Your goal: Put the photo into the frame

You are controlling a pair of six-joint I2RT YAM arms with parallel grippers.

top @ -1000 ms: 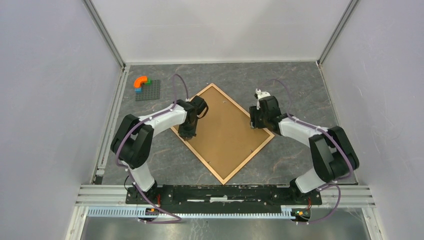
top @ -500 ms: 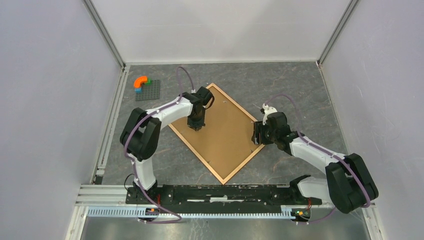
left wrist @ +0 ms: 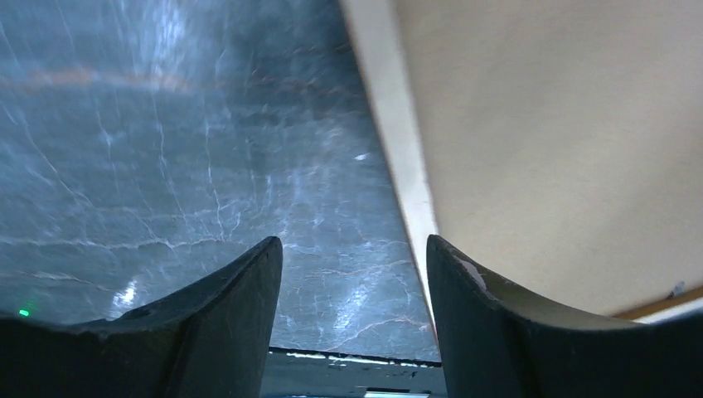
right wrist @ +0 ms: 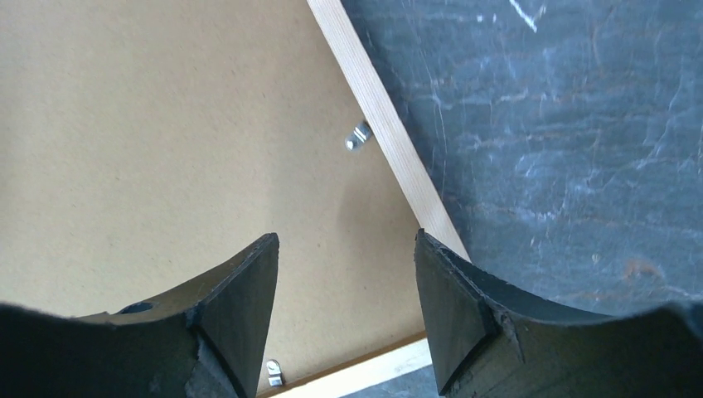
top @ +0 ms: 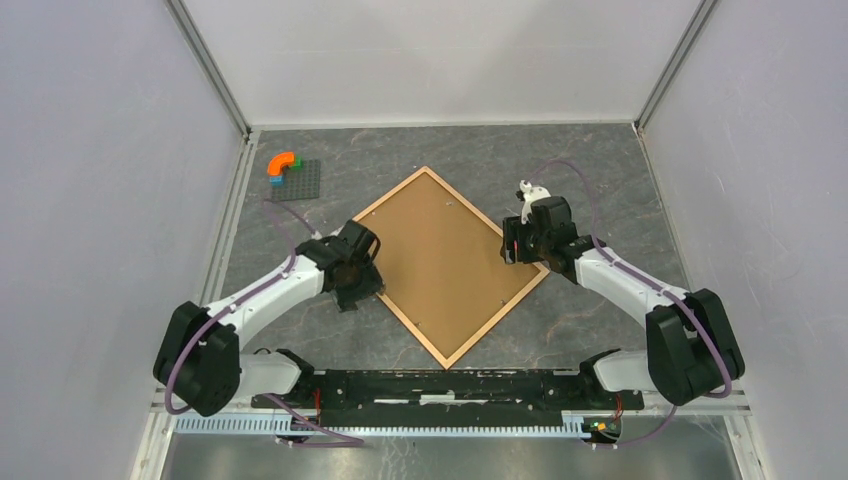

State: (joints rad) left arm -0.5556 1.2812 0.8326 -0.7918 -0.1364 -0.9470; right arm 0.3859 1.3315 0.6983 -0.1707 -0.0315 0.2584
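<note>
The frame lies flat on the table, turned like a diamond, with narrow light wood moulding round a brown backing board. The photo is not visible. My left gripper hangs open over the frame's left edge; in the left wrist view its gripper straddles bare table with the moulding by the right finger. My right gripper is open above the frame's right corner. Between its fingers the gripper shows backing board, moulding and a small metal tab. Neither gripper holds anything.
A dark grey brick baseplate with an orange arch brick on it sits at the back left. Pale enclosure walls close the table on three sides. The arms' mounting rail runs along the near edge.
My left arm has drawn back from the left part of the backing board to the frame's left edge, and its jaws have gone from shut to open. The right gripper shifted slightly at the right corner.
</note>
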